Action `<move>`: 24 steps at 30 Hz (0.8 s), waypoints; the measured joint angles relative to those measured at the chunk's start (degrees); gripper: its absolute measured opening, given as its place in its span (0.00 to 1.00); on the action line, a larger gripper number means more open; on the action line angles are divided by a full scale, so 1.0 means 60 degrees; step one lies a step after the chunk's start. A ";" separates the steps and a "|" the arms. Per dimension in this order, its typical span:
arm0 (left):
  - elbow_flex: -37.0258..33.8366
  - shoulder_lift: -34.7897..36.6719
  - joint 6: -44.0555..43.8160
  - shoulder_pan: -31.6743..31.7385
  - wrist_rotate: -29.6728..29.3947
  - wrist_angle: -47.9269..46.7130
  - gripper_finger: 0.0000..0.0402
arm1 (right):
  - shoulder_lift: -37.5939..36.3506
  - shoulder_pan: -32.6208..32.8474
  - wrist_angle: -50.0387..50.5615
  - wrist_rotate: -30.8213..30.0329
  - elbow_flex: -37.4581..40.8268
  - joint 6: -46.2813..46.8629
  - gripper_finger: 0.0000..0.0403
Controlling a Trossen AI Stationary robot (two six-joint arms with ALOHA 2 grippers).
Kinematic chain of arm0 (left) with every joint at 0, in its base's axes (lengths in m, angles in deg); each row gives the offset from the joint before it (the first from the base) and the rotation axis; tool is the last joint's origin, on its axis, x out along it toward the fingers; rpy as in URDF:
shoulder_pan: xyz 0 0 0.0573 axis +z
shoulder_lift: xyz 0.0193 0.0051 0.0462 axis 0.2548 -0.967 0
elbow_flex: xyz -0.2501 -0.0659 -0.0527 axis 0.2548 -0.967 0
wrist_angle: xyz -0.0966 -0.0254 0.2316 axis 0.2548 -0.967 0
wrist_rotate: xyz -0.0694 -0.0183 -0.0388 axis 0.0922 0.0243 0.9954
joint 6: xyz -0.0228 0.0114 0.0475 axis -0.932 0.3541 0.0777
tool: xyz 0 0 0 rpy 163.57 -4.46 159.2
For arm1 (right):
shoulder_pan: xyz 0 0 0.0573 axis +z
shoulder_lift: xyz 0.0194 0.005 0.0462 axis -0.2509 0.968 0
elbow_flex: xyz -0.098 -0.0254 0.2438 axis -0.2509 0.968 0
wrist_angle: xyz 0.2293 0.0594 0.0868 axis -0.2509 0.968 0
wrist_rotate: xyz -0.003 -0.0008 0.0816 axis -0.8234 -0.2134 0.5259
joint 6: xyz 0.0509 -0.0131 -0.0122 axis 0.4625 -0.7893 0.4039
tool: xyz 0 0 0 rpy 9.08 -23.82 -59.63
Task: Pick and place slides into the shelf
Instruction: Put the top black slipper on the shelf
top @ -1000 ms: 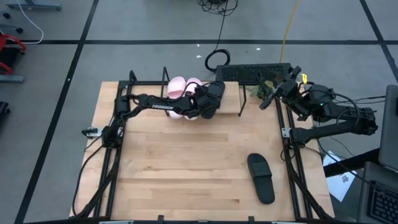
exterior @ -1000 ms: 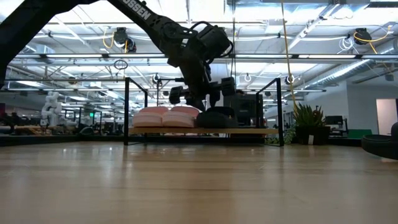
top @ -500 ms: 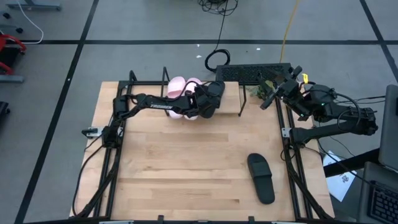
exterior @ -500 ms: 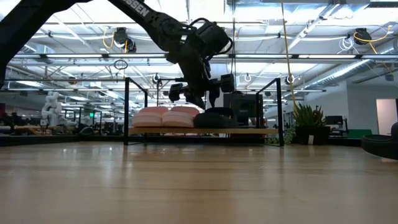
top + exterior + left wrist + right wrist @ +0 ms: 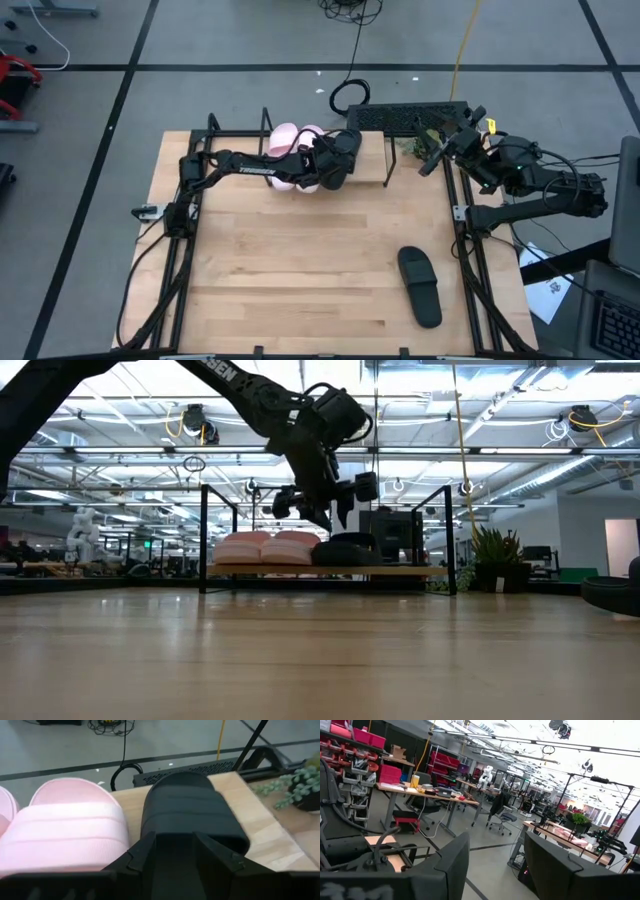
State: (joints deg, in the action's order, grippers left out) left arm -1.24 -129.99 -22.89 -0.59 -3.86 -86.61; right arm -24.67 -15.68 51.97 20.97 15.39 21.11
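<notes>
Ribbed-strap black slide (image 5: 192, 817) beside soft pink slides (image 5: 75, 832) on wooden shelf (image 5: 260, 827)

You will find one legible marking only: white brand lettering on the left arm (image 5: 225, 374), partly cut off, reading "SSEN"; nothing else readable.

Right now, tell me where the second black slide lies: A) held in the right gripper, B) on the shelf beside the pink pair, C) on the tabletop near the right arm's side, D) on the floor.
C: the high view shows the lone black slide flat on the tabletop, far from the shelf, with the right gripper empty and away from it.
</notes>
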 joint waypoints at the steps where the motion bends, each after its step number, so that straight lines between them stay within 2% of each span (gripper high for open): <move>1: 0.0000 0.0032 0.0006 0.0000 -0.0003 0.0001 0.32 | 0.0000 0.0000 0.0001 0.0000 -0.0001 0.0000 0.45; 10: 0.0000 0.0429 0.0248 -0.0025 -0.0027 0.0145 0.32 | 0.0000 0.0000 0.0019 0.0000 0.0000 0.0000 0.45; 15: 0.0000 0.0458 0.0703 -0.0045 0.0022 0.1149 0.32 | 0.0000 0.0004 0.0030 0.0005 0.0000 0.0000 0.45; 24: 0.0000 0.0373 0.1355 -0.0062 0.1443 0.3284 0.32 | 0.0004 0.0004 -0.0005 0.0029 0.0000 0.0000 0.45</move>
State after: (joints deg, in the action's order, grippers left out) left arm -1.24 -127.75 -14.76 -0.96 4.80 -66.90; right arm -24.65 -15.66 51.94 21.14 15.39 21.11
